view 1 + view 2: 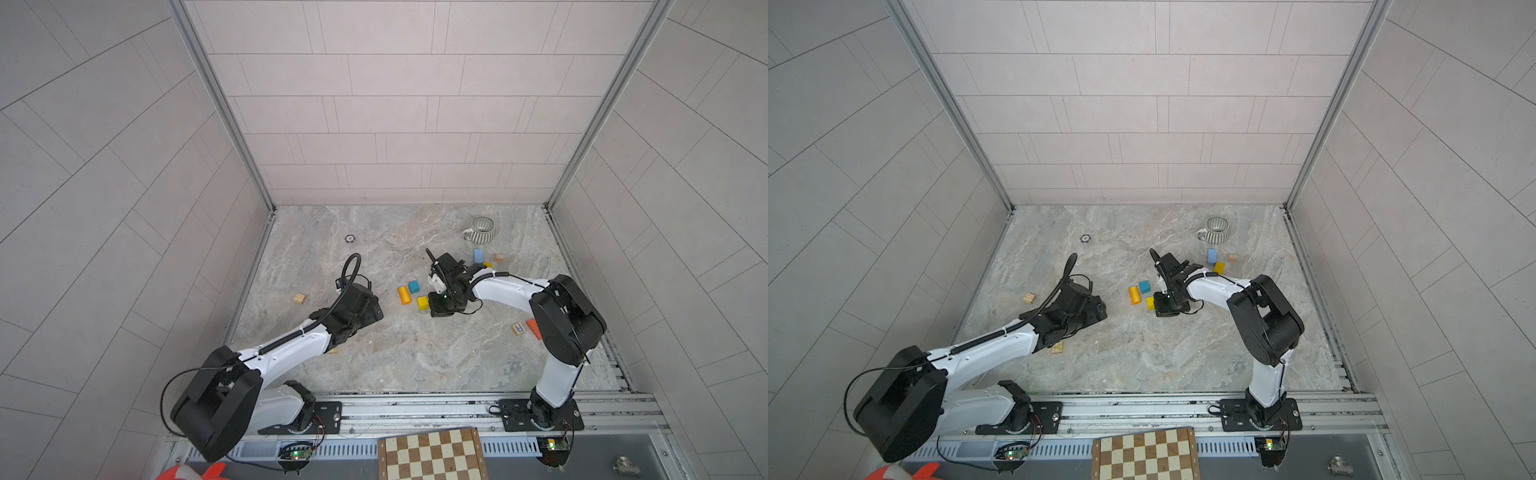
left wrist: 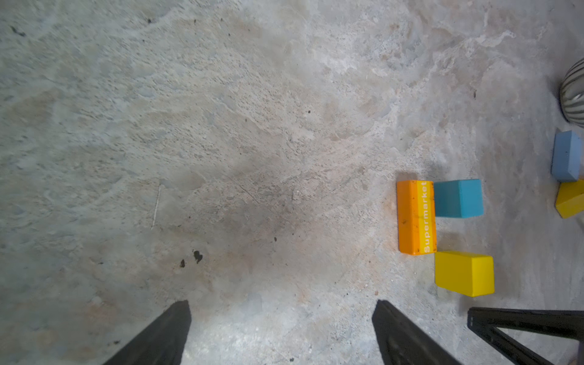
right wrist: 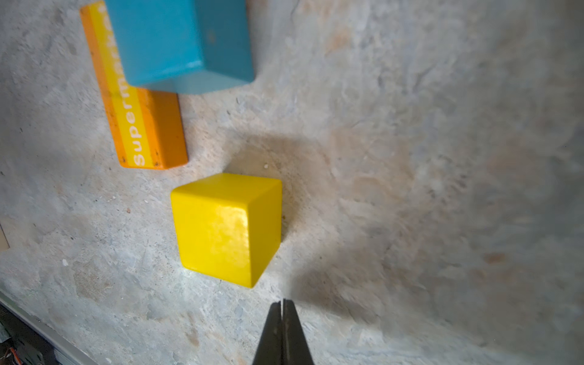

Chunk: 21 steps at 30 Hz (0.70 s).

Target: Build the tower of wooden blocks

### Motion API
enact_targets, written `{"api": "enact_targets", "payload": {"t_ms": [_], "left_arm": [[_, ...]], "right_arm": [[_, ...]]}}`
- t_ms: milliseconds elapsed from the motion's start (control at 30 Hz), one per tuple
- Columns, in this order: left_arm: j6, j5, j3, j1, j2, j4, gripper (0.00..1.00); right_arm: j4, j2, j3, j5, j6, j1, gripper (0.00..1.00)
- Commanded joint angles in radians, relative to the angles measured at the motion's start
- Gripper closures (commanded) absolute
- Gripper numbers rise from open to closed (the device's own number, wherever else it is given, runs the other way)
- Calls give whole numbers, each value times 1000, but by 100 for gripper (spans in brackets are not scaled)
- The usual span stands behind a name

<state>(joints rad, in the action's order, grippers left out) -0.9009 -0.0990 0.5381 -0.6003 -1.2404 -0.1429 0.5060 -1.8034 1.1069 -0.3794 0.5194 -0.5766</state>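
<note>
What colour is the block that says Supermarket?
Orange block with a yellow stripe; clearest in left wrist view.

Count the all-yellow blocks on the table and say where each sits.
2. One yellow cube lies beside the orange Supermarket block. A second yellow block sits next to the light blue block, near the mug. The arms may hide more.

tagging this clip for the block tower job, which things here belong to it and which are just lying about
For the tower: orange Supermarket block, teal cube, yellow cube, light blue block, second yellow block, lettered cube, orange-red block, ridged wood block, pale wood cube.
Lying about: striped mug, chessboard, small black ring, metal fitting.
</note>
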Motion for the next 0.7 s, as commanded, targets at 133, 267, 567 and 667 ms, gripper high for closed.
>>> {"api": "enact_targets", "payload": {"t_ms": [133,267,567,667], "left_arm": [[2,2,-10,8,-25,28,3],[5,2,-9,11,-40,33,3],[3,13,0,18,-62,46,3],[3,19,6,19,-72,46,3]], "right_arm": [[-15,-34,43,5,34,-15,100],[-11,-53,69,1,36,-24,100],[-8,-79,105,8,45,-36,100],[-7,-88,116,8,46,-36,100]]}}
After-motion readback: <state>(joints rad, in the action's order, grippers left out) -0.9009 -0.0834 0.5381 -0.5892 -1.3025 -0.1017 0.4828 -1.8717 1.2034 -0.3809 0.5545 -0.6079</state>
